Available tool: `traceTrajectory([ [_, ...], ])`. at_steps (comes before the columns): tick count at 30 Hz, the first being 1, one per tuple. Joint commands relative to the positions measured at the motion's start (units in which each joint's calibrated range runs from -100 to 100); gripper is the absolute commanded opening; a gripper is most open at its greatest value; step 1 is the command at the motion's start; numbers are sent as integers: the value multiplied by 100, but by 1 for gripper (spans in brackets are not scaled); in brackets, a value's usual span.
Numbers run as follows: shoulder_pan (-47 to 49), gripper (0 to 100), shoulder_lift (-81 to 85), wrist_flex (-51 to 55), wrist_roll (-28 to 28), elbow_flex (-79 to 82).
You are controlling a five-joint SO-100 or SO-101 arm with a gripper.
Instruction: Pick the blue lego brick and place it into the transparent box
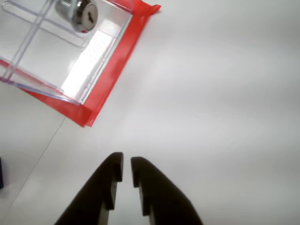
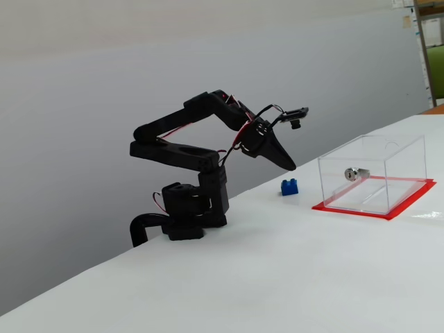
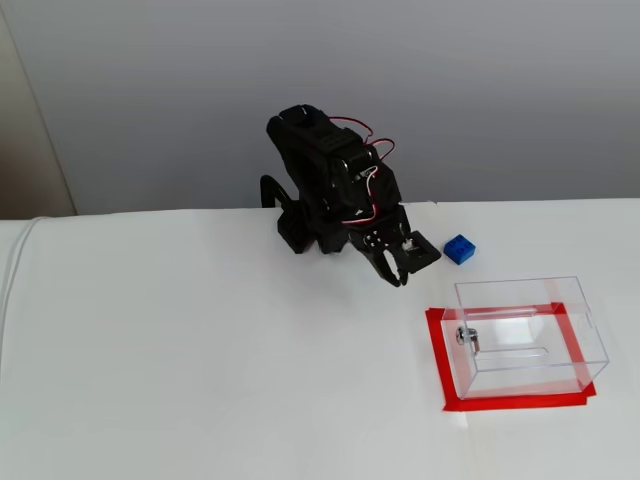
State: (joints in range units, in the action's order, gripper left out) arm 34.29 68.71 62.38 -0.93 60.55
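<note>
In the wrist view the clear box is cut off by the top and left edges, so only one corner, part of its red base sheet and most of the silver lock show. A dark blue sliver at the left edge is too cropped to identify. The fingers run out of the bottom edge, and the whole view is soft. In a fixed view the fingers overlap from the side, so any gap between them is hidden. In the other fixed view the brick is too small for its studs to be counted.
</note>
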Motion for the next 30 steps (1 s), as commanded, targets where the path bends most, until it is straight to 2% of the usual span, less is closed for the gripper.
traceTrajectory([
  [1, 855, 2, -28, -15, 46, -87],
  [7, 2393, 2, -28, -15, 15, 139],
  [15, 3776, 2, -36, -24, 9, 184],
  [23, 4693, 2, -418, -59, -6, 75],
  [30, 5299, 2, -1614, -1156, -6, -377],
])
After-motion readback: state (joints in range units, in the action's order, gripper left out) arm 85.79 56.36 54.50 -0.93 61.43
